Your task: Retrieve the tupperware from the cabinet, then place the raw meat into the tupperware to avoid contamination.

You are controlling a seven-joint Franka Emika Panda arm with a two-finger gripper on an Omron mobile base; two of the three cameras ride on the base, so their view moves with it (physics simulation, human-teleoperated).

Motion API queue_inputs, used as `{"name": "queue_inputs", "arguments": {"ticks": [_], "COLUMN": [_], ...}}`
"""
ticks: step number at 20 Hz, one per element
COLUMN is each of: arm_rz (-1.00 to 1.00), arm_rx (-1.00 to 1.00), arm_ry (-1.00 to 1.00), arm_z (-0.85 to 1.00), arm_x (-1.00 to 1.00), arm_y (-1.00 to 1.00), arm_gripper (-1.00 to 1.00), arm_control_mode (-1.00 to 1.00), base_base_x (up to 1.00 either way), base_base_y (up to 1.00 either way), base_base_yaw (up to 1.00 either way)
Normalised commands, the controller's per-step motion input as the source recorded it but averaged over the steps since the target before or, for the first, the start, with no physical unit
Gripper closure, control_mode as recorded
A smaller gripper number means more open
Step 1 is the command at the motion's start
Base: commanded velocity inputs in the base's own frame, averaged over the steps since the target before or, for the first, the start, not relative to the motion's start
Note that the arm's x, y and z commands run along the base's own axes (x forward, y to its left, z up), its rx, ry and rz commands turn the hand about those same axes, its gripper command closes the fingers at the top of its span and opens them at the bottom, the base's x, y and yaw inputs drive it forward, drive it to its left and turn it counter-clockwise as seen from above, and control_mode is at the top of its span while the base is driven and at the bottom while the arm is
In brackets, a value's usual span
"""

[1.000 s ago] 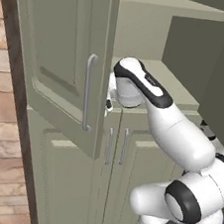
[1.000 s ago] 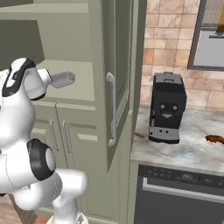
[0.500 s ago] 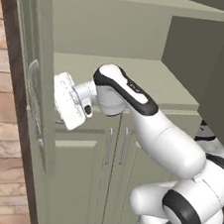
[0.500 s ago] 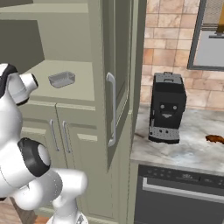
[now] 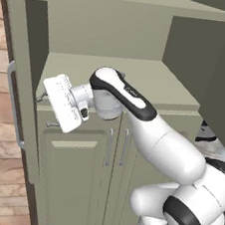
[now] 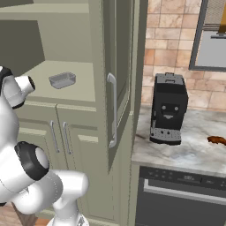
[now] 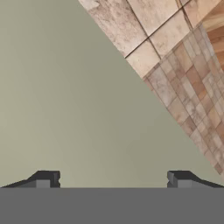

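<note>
The hand view is looking square at a flat sage-green panel, with a wedge of tan tiled wall (image 7: 183, 74) cutting across the top right. The gripper (image 7: 113, 178) is showing its two dark tips far apart at the bottom, jaws spread wide with nothing between them.

From the left base view the white hand (image 5: 63, 102) is hanging just off the front edge of the open cabinet (image 5: 118, 80), at the left end of the lower shelf, pointing out toward the swung-open left door (image 5: 15, 102). That door and its silver bar handle are sitting right in front of the hand. The shelf looks bare from this side, since the arm is covering part of it.

The right base view is giving what the left one hides: the tupperware (image 6: 62, 80), a small pale grey see-through box, is sitting on that same cabinet shelf (image 6: 66, 86), toward the back. It is resting well apart from the wrist, which is poking in at the left edge of that view.

The same view is also showing the counter (image 6: 190, 150) beyond the right door. The black coffee machine (image 6: 167, 108) is standing on it. The raw meat (image 6: 216, 140), a small reddish-brown lump, is lying at the far right edge, well away from the cabinet. Below the counter is the dark dishwasher front (image 6: 181, 198).
</note>
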Motion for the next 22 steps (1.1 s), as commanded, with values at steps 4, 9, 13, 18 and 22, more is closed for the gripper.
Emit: {"name": "queue_inputs", "arguments": {"ticks": [4, 9, 13, 18, 22], "arm_rz": [-0.01, -0.11, -0.16, -0.21, -0.19], "arm_rx": [-0.18, -0.23, -0.24, -0.23, -0.1], "arm_ry": [-0.03, -0.06, -0.16, -0.2, -0.19], "arm_z": [0.0, 0.01, -0.01, -0.26, -0.38], "arm_x": [0.05, 0.36, 0.39, 0.32, 0.22], "arm_y": [-0.29, -0.31, -0.1, -0.14, -0.4], "arm_gripper": [-1.0, -1.0, -1.0, -1.0, -1.0], "arm_control_mode": [-1.0, -1.0, -1.0, -1.0, -1.0], "base_base_x": [0.0, 0.0, 0.0, 0.0, 0.0], "base_base_y": [0.0, 0.0, 0.0, 0.0, 0.0], "base_base_yaw": [0.0, 0.0, 0.0, 0.0, 0.0]}}
